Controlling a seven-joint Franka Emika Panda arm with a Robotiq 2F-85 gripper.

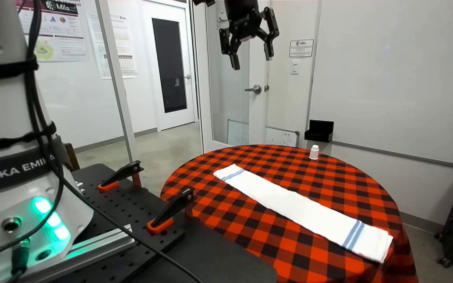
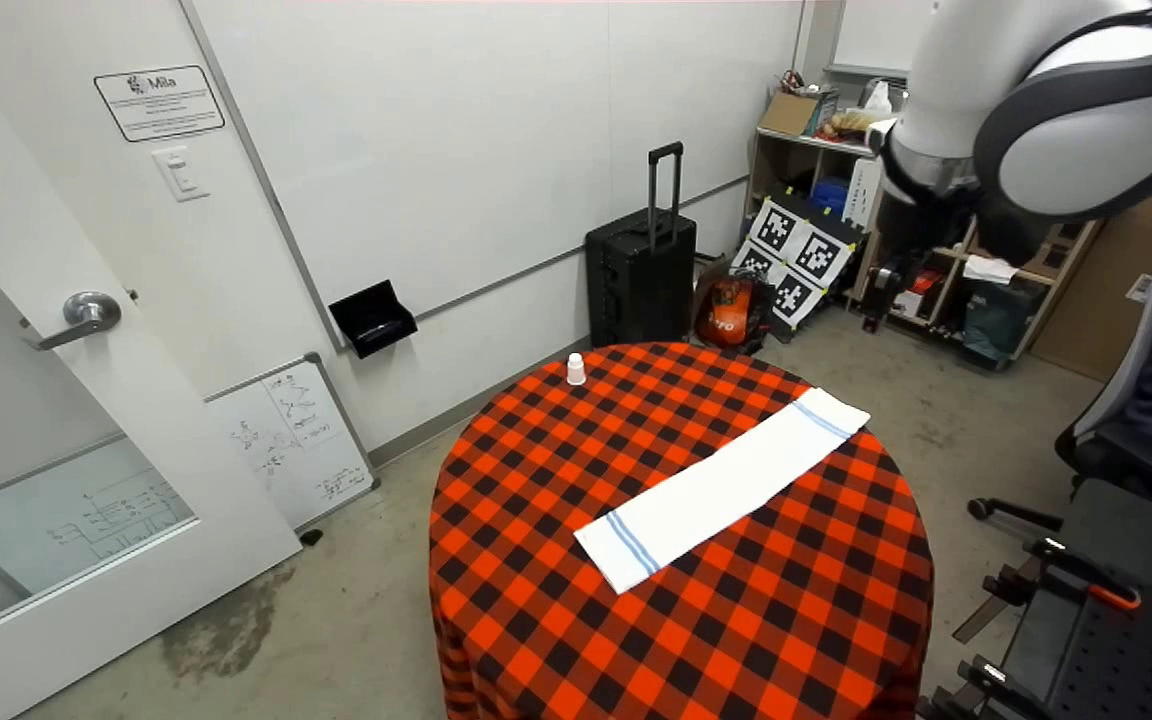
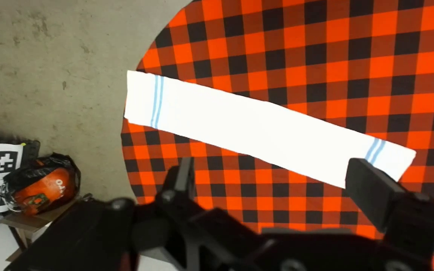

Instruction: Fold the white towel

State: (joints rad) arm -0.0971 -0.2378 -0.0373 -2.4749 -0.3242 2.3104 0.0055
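Item, near left: in an exterior view, a white robot base is standing, with a black-and-orange clamp sitting to its right.

Item, overhead: the gripper is hanging well above the tablecloth; its jaws are standing wide apart and holding nothing.

Item, centre to right: the white towel, blue-striped towards both ends, is lying flat on the tablecloth as a long narrow strip, running from far left to near right. Whether it is lying doubled lengthwise, the views are not settling.

Item, far edge: a small white container is standing upright, well apart from the towel.

Step, as judged: the gripper is awaiting its approach; no end-over-end fold is showing.

Next move, as judged: the task is calling for lowering to one striped end, pinching it without catching the tablecloth, then carrying it over towards the opposite end.
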